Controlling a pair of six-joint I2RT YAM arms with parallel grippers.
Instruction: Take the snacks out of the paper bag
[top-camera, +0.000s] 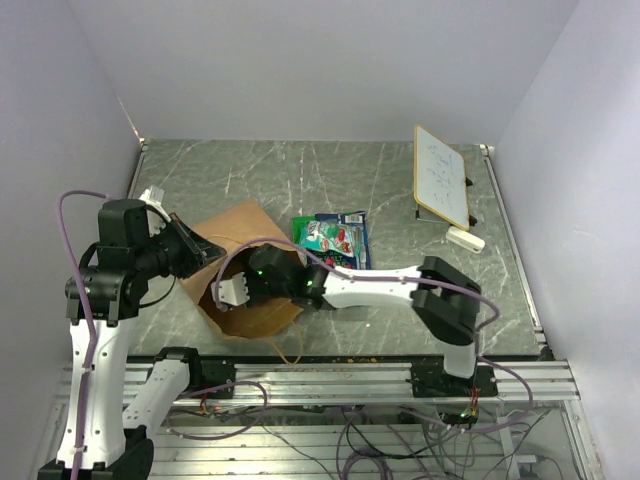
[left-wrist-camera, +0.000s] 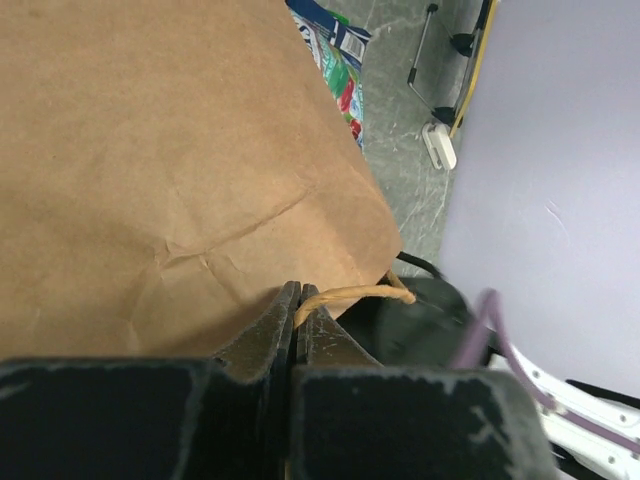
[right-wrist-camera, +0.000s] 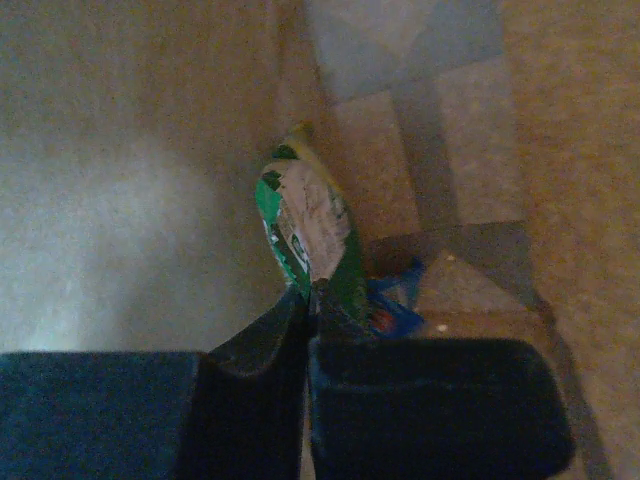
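Observation:
The brown paper bag lies on its side at the table's front left, its mouth toward the right arm. My left gripper is shut on the bag's looped paper handle at the mouth rim. My right gripper is inside the bag, shut on the edge of a green snack packet; a blue packet lies behind it on the bag's floor. Two snack packets, blue and teal-green, lie on the table just right of the bag; they also show in the left wrist view.
A white framed board stands propped at the back right, with a small white block beside it. The right arm's forearm stretches across the table front into the bag's mouth. Walls close the table on three sides.

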